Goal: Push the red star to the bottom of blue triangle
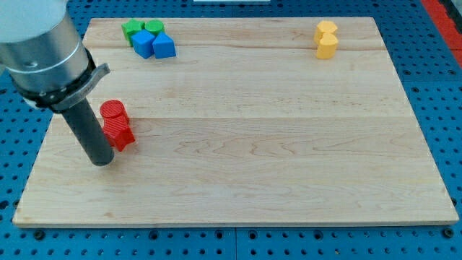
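Two red blocks touch near the board's left edge: a round one (113, 112) and, just below it, a ridged one that looks like the red star (120, 135). My tip (103, 162) rests on the board just below and left of the star, close to it or touching it. Two blue blocks sit side by side at the top left, one (143, 43) on the left and one (164, 46) on the right. I cannot tell which of them is the triangle.
Two green blocks (132, 29) (153, 28) sit right above the blue ones at the board's top edge. Two yellow blocks (326, 30) (327, 47) stand together at the top right. The wooden board (274, 144) lies on a blue perforated table.
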Controlling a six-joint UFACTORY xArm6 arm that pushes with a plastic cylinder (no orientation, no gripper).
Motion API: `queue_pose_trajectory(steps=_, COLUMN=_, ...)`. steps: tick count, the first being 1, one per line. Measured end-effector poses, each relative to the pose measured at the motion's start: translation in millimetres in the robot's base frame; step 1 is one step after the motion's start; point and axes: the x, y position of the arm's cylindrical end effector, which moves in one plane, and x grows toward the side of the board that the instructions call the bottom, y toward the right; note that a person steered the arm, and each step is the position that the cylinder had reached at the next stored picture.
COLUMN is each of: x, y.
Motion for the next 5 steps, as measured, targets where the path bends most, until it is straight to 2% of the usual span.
queue_pose_trajectory(steps=1, x=-5.2, y=4.3)
queue_pose_trajectory(steps=5, x=-121.2, y=6.5)
